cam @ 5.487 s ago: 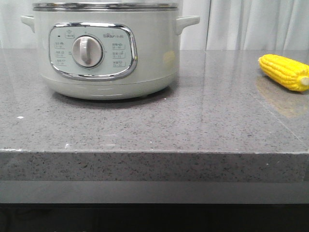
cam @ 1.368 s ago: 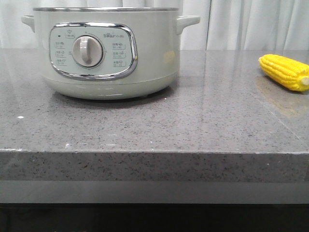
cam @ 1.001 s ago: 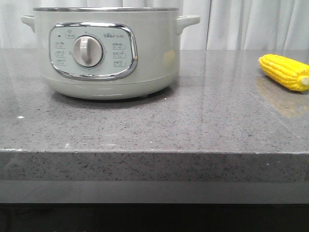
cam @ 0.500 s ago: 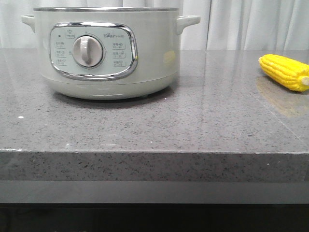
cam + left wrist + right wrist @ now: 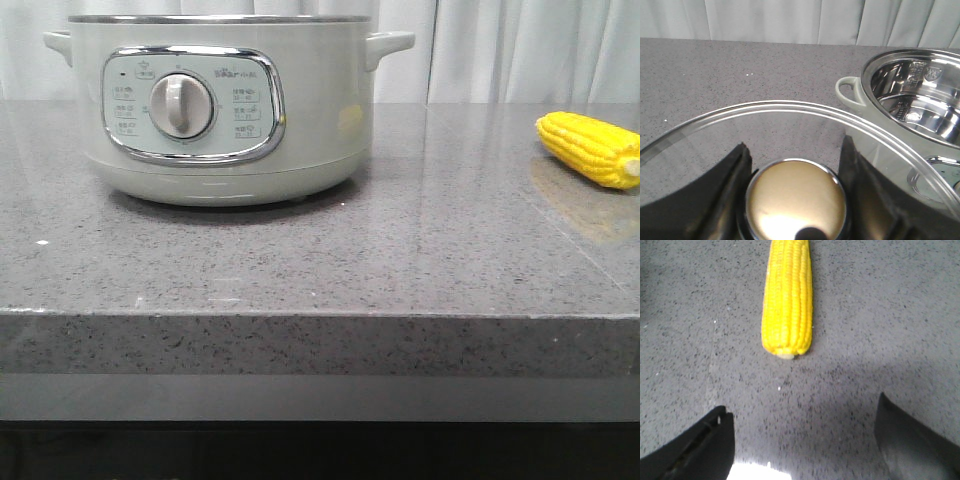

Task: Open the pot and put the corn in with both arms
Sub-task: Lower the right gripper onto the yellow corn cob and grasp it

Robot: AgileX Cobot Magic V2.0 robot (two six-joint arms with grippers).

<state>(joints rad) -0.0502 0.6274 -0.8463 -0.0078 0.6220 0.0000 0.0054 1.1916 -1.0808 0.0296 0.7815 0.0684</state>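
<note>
Two task items are sitting well apart on the speckled grey stone countertop (image 5: 330,260). The large round pale grey-green electric pot (image 5: 215,110), with its chrome-framed control panel, central dial and steel rim, is standing toward the left of the front view, its two small side handles jutting outward. Its top is standing uncovered, and the left wrist view is showing the shiny steel inner bowl (image 5: 920,100) exposed, with one small handle facing the camera. The bright yellow corn cob (image 5: 590,148), rowed with kernels and ending in a pale stub, is lying on its side on the bare counter near the right edge of the front view, far from the pot.

The left gripper (image 5: 795,200) is clamping its dark fingers (image 5: 732,185) against either side of the round gold-toned knob (image 5: 796,200) of a clear glass lid (image 5: 790,130) with a rimmed edge, holding that lid off to the side of the pot, above the countertop. The right gripper (image 5: 802,440) is hovering over the counter with its dark fingers (image 5: 700,442) spread wide and holding nothing; the corn's stub end is pointing toward the gap between them, not touching either one. Pale pleated curtains (image 5: 520,50) are hanging behind the counter.
</note>
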